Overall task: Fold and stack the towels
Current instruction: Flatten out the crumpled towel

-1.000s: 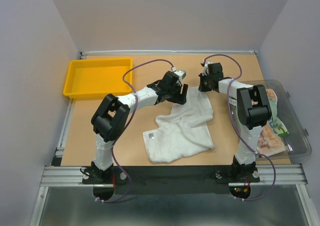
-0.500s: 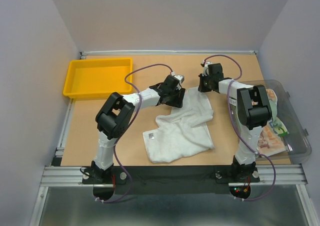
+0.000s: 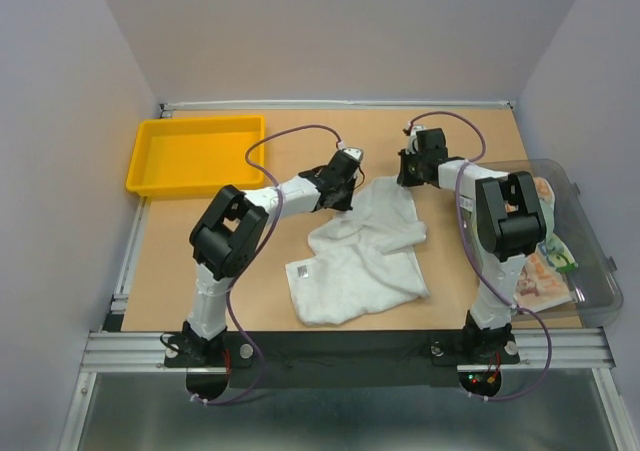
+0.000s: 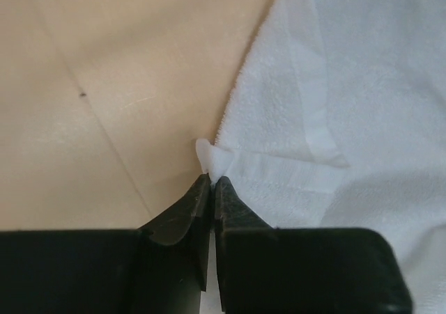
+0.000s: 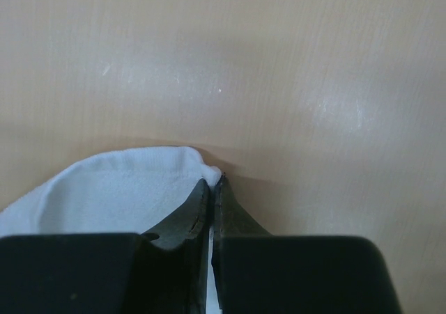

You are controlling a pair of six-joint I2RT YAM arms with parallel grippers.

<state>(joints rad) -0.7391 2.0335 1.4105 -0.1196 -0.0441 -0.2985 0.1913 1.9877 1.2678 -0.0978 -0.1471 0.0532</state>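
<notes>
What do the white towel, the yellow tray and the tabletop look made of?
White towel: soft terry cloth, probably cotton; a fuzzy matte nap and a flat woven band show. Yellow tray: moulded plastic, by its even colour and smooth rimmed walls. Tabletop: wood or wood-look laminate, with faint grain lines and slightly glossy highlights.

Bright, even light, faint table (image 5: 334,108) glare, soft shadow beside the white towel (image 5: 118,182)

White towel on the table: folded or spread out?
Not folded: the white towel lies rumpled and loosely spread, the left tool and right tool each shut on one far corner.
</notes>
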